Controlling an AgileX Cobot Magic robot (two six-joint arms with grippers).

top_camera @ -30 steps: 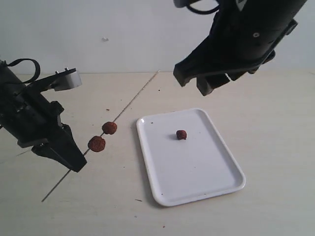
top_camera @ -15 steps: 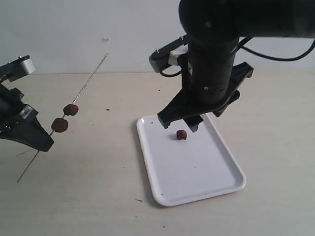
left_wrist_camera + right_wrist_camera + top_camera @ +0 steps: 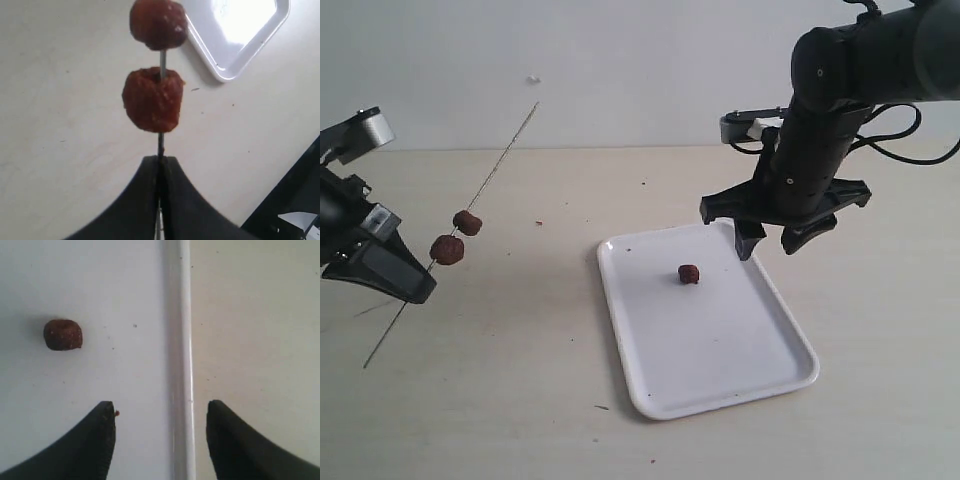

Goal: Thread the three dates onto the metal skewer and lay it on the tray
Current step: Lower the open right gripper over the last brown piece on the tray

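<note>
Left fingers point(image 3: 140, 200) pinch the metal skewer point(image 3: 160, 145); right fingers point(image 3: 95, 450) spread wide above tray point(image 3: 177, 315).

Two dates point(image 3: 447, 249) on skewer point(image 3: 505, 153), third date point(image 3: 689, 273) on tray point(image 3: 720, 345)

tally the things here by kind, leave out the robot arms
dates: 3
metal skewer: 1
tray: 1
total: 5
</note>
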